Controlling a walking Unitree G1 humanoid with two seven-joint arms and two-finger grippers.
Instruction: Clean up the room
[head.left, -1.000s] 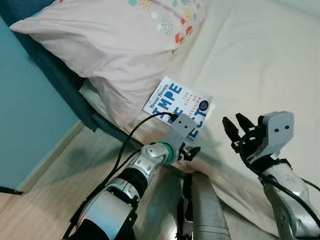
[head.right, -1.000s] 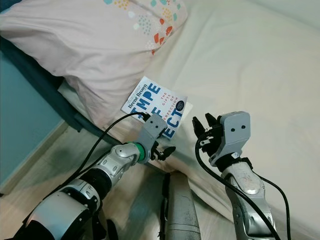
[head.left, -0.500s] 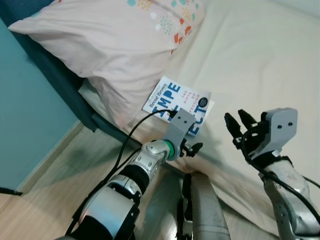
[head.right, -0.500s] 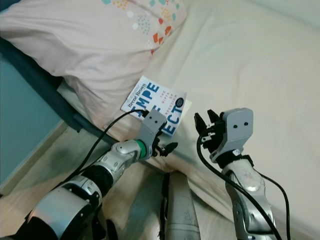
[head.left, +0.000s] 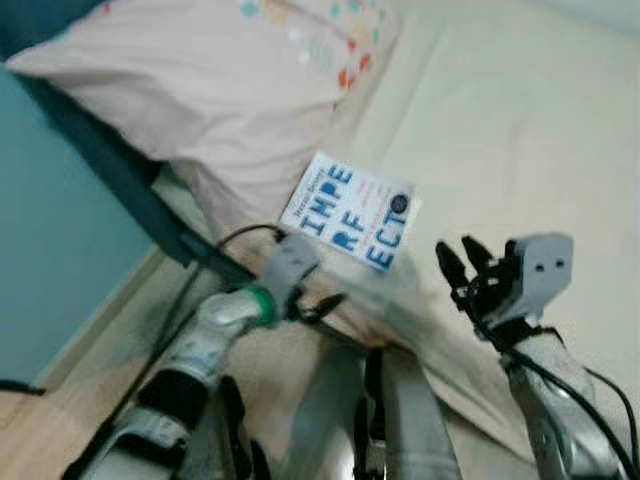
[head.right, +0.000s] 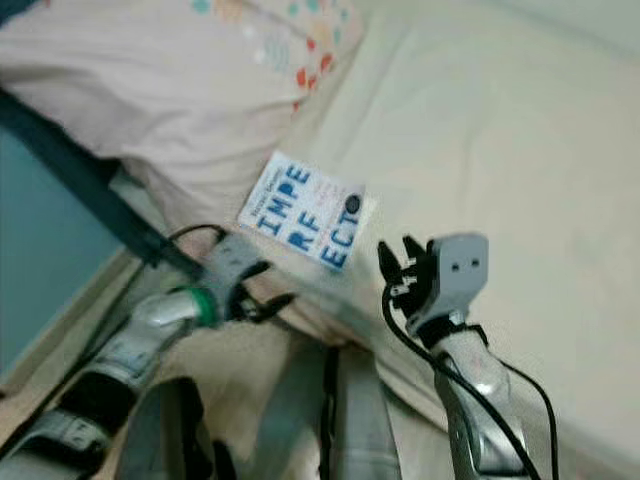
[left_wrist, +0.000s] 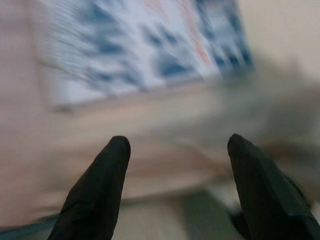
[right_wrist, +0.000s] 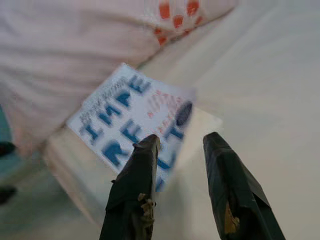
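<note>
white book (head.left: 350, 212) with blurred blue letters lies flat on the bed (head.left: 520, 120) just below the pillow (head.left: 220, 90), left tool (left_wrist: 175, 150) wide apart, right tool (right_wrist: 180, 145) narrowly parted, both empty.

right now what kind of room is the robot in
Most likely a bedroom: a bed with a cream sheet, a pale pink pillow at its head, and a white and blue book lying on the sheet beside the pillow.
</note>
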